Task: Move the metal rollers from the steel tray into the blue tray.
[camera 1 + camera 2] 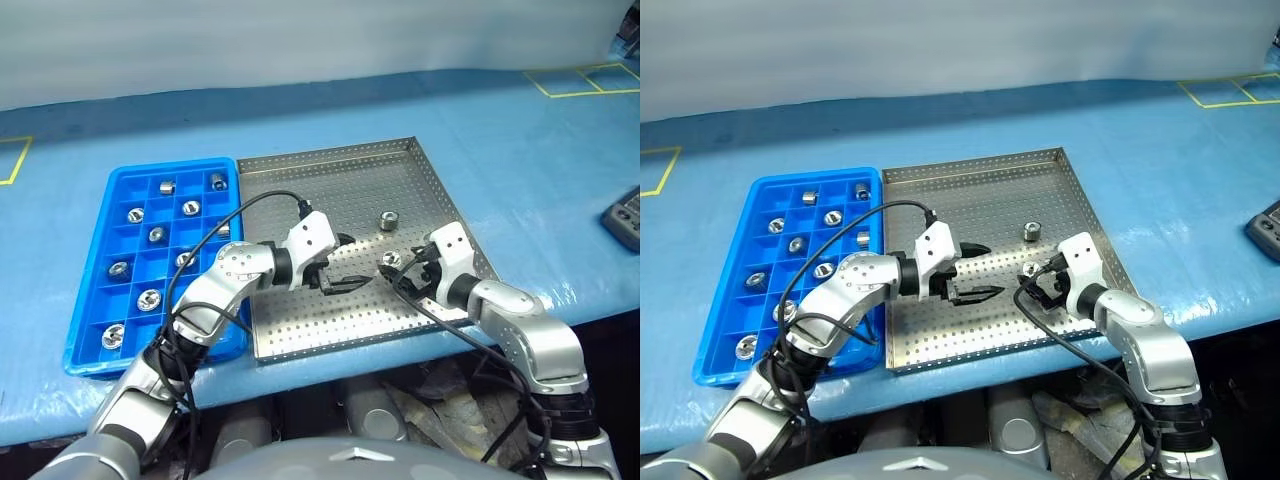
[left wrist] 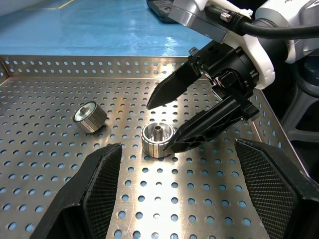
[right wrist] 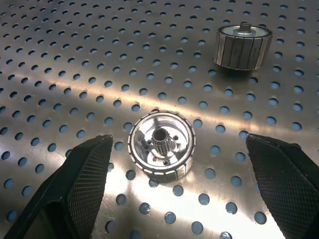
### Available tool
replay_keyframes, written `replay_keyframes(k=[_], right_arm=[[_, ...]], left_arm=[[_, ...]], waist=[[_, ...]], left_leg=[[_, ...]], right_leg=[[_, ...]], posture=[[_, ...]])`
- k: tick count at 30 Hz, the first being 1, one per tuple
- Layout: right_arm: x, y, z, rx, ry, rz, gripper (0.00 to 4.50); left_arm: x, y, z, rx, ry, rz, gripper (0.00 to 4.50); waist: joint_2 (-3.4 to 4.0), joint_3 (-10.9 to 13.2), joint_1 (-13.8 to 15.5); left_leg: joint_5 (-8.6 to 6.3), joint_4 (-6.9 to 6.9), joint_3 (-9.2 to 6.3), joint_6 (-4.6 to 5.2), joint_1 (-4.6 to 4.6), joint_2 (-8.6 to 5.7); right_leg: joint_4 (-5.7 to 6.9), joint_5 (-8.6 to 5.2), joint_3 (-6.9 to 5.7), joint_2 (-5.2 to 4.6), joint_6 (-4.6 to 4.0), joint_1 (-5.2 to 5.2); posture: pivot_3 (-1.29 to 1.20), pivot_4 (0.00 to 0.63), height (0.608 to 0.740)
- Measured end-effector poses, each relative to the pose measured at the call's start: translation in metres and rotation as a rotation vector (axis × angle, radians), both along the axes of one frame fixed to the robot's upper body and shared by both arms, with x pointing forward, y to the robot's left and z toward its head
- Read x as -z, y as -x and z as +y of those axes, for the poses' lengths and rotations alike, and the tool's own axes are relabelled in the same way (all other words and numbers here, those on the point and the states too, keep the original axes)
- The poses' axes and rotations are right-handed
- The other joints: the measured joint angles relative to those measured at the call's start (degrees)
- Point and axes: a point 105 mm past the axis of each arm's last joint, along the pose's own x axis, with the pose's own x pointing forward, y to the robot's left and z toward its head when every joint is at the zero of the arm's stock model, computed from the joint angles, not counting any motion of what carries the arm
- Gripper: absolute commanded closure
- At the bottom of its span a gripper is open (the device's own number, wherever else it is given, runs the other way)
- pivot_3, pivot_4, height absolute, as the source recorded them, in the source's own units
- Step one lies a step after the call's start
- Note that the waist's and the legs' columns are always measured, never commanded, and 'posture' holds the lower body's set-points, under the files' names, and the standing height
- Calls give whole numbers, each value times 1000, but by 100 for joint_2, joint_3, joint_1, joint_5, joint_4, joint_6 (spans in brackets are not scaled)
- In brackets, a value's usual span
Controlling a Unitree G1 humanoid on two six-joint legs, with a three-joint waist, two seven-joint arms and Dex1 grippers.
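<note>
While the spread right gripper [image 3: 174,184] frames the near roller [image 3: 161,145], you close it next; the left gripper [image 1: 975,270] at 9 o'clock is spread too.

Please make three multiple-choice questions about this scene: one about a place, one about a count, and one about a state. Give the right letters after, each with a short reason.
1. Where does the roller nearest the right gripper lie?
A. In a compartment of the blue tray
B. On the perforated floor of the steel tray
C. On the table cover beside the trays

2. How many metal rollers are on the steel tray?
A. Two
B. Five
C. None

3. How do the right gripper's fingers stand?
A. Shut on a roller
B. Shut on nothing
C. Open, one on each side of a roller, not gripping it

Answers:
1 B: the near roller sits on the dotted metal floor.
2 A: the near roller and the far roller are on it; the others lie in the blue tray.
3 C: the right wrist view shows a gap between the fingers and the roller.
</note>
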Motion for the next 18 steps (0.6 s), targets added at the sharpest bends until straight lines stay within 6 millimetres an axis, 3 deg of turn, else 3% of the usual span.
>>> replay_keyframes(k=[3, 5, 11, 18], right_arm=[[-1, -4, 5, -16, -6, -6, 6], [1, -4, 7, -22, -7, -1, 381], [8, -5, 7, -15, -3, 23, 2196], [4, -9, 5, 2, 8, 3, 2196]], left_arm=[[4, 2, 2, -6, -4, 15, 537], [6, 2, 3, -9, -6, 18, 537], [10, 3, 10, -42, -16, 29, 537], [8, 1, 17, -86, 1, 23, 537]], waist=[[0, 0, 8], [0, 0, 36], [0, 0, 76], [0, 0, 87]], left_leg=[[-1, 1, 8, 3, 1, 0], [-2, 1, 9, 4, 1, 0], [-4, 2, 13, 6, 1, -1], [-4, 2, 15, 7, 1, -1]], right_leg=[[0, 3, 10, 1, 5, -2], [0, 3, 16, 1, 5, -3], [-1, 5, 22, 0, 8, -4], [0, 6, 24, 0, 9, -4]], posture=[[-261, 150, 740], [-261, 150, 740], [-247, 150, 740], [-240, 150, 740]])
